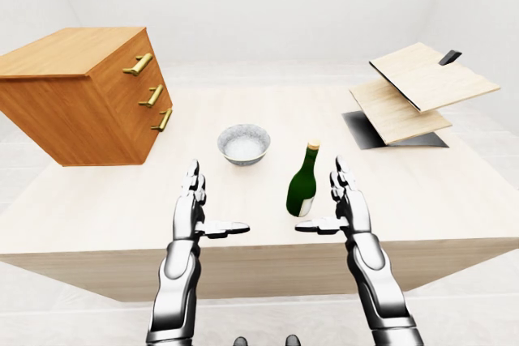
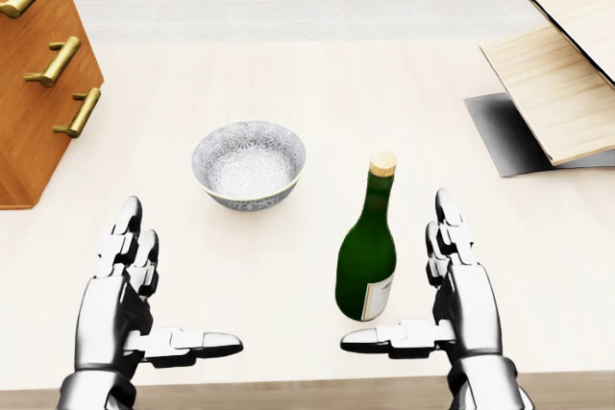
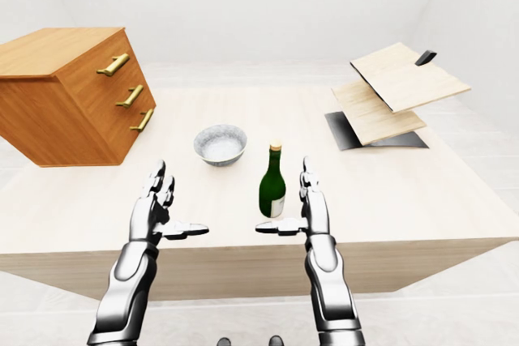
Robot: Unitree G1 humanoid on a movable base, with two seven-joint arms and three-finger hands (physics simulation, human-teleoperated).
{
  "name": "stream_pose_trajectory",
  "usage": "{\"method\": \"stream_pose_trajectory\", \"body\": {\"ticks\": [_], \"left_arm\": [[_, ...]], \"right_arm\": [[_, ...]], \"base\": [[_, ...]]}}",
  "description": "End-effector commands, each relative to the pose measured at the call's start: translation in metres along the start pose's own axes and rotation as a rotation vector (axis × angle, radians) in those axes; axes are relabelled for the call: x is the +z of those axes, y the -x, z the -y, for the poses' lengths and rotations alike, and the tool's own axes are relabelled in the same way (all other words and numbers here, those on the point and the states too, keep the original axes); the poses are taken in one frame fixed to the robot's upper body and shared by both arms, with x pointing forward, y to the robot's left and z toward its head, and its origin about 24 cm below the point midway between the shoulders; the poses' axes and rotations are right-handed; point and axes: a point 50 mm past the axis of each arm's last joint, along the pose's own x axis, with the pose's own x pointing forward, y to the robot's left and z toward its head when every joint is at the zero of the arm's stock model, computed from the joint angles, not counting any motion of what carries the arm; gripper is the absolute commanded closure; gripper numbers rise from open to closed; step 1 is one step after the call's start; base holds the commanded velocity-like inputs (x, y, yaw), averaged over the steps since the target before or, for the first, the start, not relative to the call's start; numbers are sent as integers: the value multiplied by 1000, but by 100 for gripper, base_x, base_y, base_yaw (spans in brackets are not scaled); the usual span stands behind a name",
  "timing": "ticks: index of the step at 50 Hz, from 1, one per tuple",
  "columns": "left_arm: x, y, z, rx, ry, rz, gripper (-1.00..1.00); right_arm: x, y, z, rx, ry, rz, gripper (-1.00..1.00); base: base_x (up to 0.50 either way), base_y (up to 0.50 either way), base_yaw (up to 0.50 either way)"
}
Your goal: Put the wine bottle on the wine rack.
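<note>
A green wine bottle (image 2: pixel 366 258) with a tan cork and a pale label stands upright on the light wooden table (image 2: pixel 317 84), near its bottom edge in the head view. My right hand (image 2: pixel 407 280) is open just to the right of the bottle, palm facing it. Its thumb points left below the bottle's base, and no finger closes on the glass. My left hand (image 2: pixel 165 290) is open well to the left of the bottle, with nothing in it. The wine rack (image 1: pixel 415 91), made of slanted wooden boards on a dark base, sits at the table's upper right.
A grey patterned bowl (image 2: pixel 248 166) sits up and to the left of the bottle. A wooden drawer cabinet (image 1: pixel 81 95) with brass handles occupies the table's upper left. The table's near edge runs just below both hands.
</note>
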Motion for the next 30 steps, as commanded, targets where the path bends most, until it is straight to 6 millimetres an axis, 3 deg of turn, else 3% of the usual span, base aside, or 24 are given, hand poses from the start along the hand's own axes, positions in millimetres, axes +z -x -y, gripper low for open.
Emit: {"method": "stream_pose_trajectory", "body": {"ticks": [1,16,30], "left_arm": [[8,-2,-8,-18,-39,1,-100],[49,16,-18,-21,-25,170,-100],[83,30,-16,-39,-60,315,-100]], "right_arm": [[5,-2,5,5,16,6,-100],[19,4,19,-6,49,36,-100],[72,20,34,-40,61,264,-100]], "base": [[0,0,0],[0,0,0],[0,0,0]]}}
